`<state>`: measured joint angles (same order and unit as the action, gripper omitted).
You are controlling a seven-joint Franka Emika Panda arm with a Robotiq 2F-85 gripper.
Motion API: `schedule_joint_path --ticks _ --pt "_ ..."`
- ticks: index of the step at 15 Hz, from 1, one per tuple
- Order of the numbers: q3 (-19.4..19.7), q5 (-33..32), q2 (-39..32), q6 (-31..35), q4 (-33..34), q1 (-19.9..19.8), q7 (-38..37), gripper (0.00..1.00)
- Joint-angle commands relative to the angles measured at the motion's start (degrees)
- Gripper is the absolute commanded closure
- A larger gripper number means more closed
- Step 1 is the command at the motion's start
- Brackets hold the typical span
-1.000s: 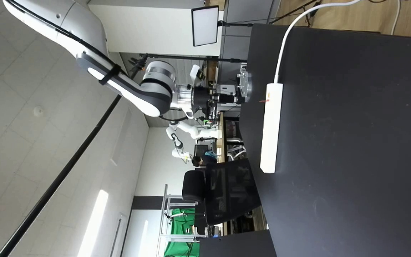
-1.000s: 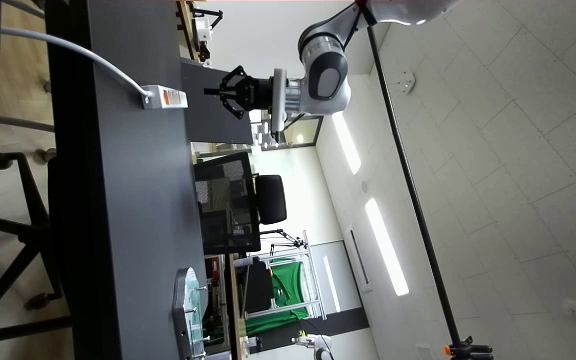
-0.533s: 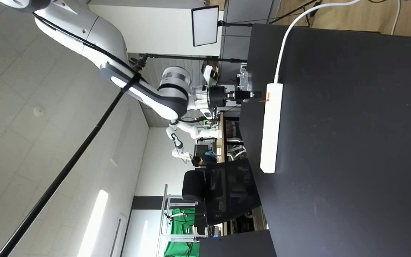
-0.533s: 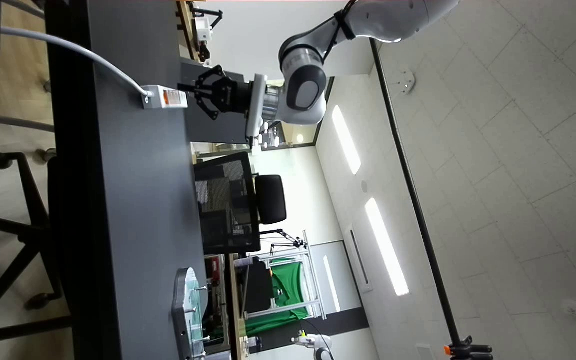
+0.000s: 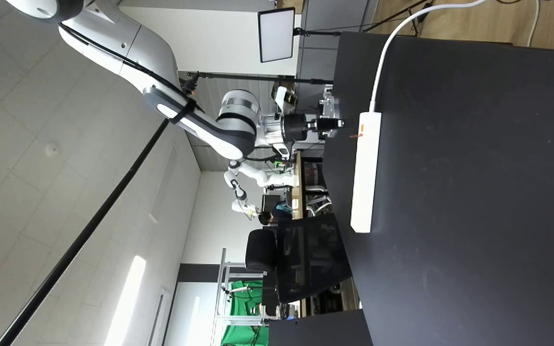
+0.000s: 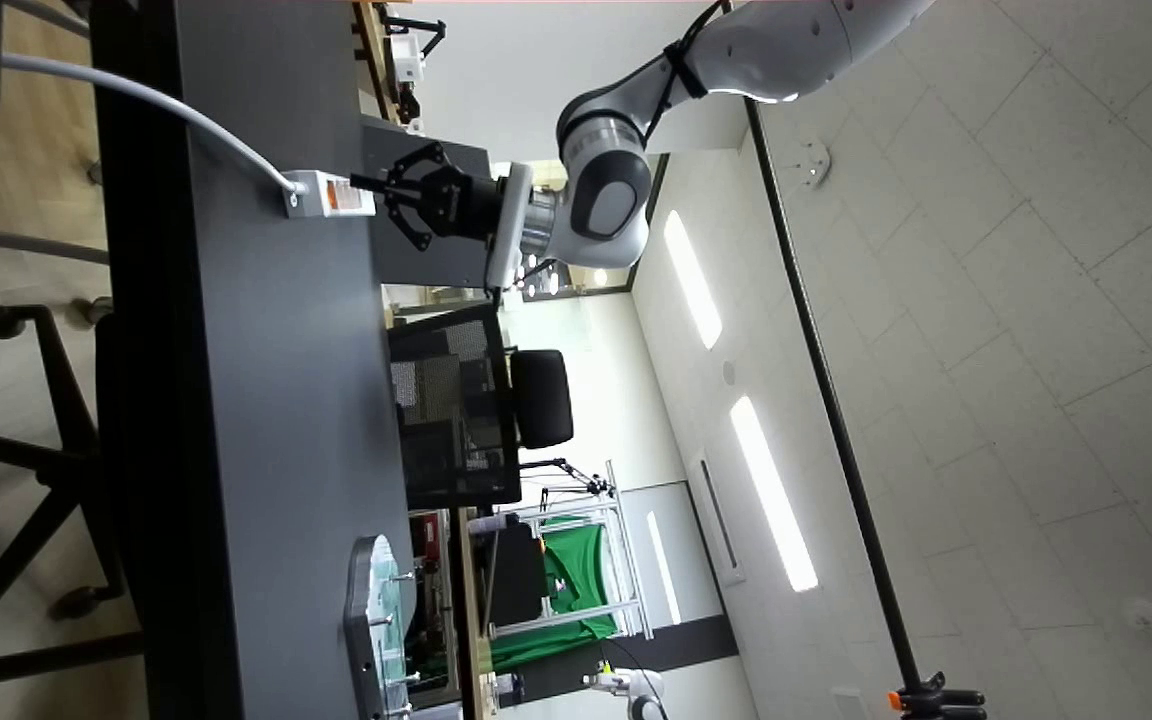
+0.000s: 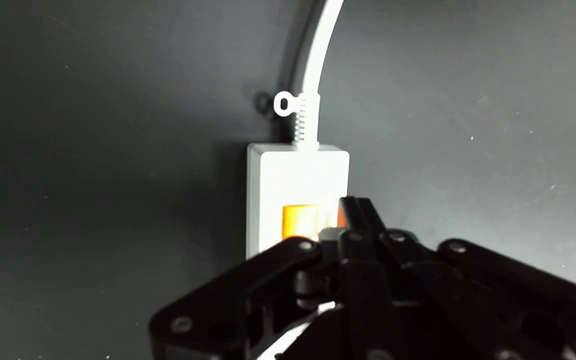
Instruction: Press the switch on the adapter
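The end effector [image 7: 355,202] is hanging clenched, empty; mid-frame, the adapter [image 7: 300,182] is looking light, stiff, best gripped by its sides.

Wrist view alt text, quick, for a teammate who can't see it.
A shut black two-fingered gripper covers part of a white plastic power strip, tips right of its partly hidden orange switch; contact is unclear. A white cable leaves the strip's upper end.

The arm [image 5: 209,128] is white and grey, with black cabling [image 5: 135,65] — the end effector [image 7: 356,201] black, screw-studded
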<state>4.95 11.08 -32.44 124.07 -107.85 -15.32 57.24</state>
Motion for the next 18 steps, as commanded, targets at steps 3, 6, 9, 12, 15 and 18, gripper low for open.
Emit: schedule_joint_path --ticks 3,6,9,12,15,18 --pt "-1.2 -0.4 -1.8 0.2 2.8 -1.7 -1.8 1.0" --pt "-1.6 -0.1 -1.7 1.9 2.4 -2.1 -1.5 1.0" --pt "-2.0 -0.5 -1.6 4.5 1.6 -2.0 -1.4 1.0" --pt "-2.3 -0.8 -1.8 5.8 1.5 -2.0 -1.6 1.0" --pt "-2.4 -0.9 -2.0 6.0 1.6 -1.9 -1.8 1.0" --pt "-2.4 -0.8 -2.2 6.1 1.7 -2.0 -2.0 1.0"
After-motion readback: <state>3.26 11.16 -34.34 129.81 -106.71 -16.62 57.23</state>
